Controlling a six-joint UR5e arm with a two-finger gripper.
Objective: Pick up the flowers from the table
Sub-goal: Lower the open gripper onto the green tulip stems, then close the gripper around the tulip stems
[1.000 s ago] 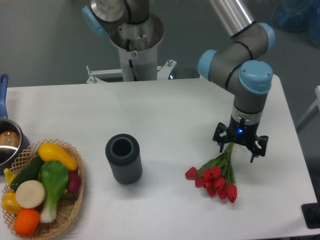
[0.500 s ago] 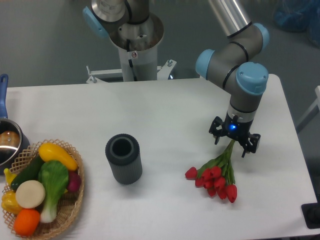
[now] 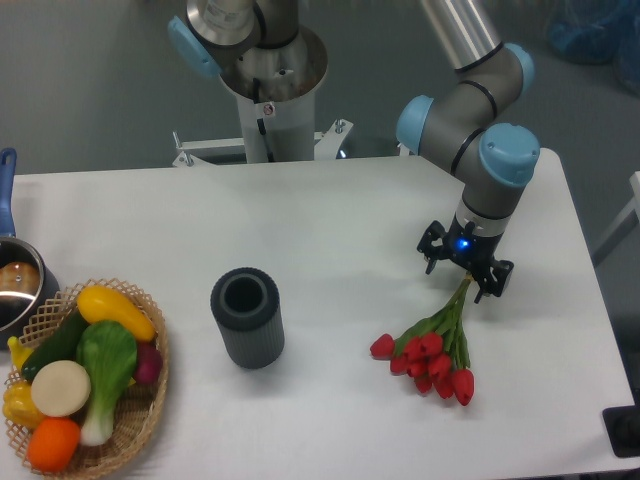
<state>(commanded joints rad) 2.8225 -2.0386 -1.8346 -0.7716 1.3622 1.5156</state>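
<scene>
On white table [image 3: 330,215], flowers [image 3: 432,352].

Bright, even overhead light; the white counter [image 3: 330,220] is slightly washed out. Soft, short shadows fall below the end effector [image 3: 466,268]. Focus is sharp, with mild softness towards the edges.

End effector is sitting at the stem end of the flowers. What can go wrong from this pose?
1. The end effector is over the very tips of the stems, so a grasp there could catch only a few, or let the heavy bud end of the flowers droop and slip.
2. The stems lie flat on the table; a descent may jam the fingers into its surface.
3. The fingers are open.
</scene>
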